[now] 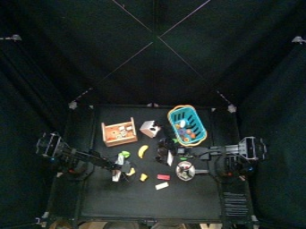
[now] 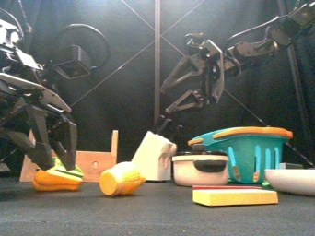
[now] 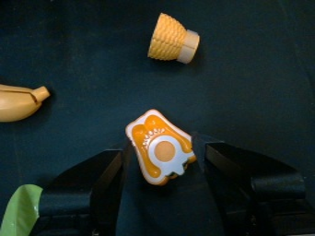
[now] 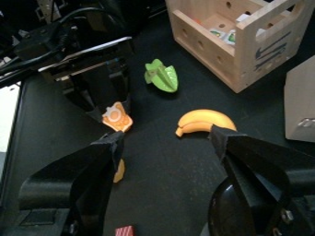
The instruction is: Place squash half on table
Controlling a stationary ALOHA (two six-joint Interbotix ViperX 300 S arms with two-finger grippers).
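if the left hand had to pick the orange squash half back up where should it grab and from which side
Probably from straight above, closing on the two long orange rind edges of the orange squash half. It lies flat on the black table with its white and yellow cut face up, between the open jaws of the left hand. Those edges are its narrowest span; the flat face offers no hold.

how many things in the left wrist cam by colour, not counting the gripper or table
orange and white: 1, the squash half
yellow: 2, the corn piece and the banana
green: 1, a leafy piece at the picture's edge
total: 4
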